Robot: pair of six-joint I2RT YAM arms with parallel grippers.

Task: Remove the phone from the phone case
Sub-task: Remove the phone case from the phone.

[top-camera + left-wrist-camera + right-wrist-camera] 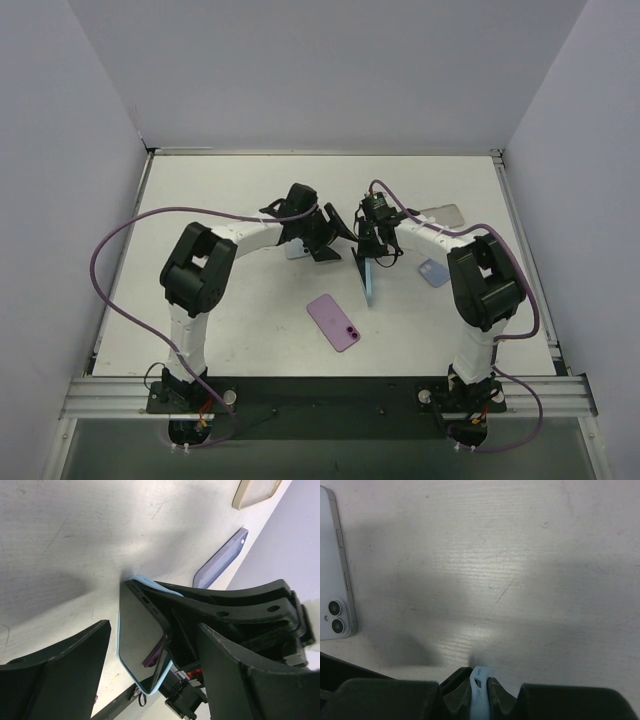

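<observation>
Right claw (479, 681) clamped the blue phone case (368, 278) on edge, presenting its phone (142, 630) to the parted left claw (338, 236), presumably for extraction.

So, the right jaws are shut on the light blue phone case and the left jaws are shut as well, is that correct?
Not quite: the left jaws stand open, as the left wrist view shows. The right jaws are indeed shut on the light blue phone case.
</observation>
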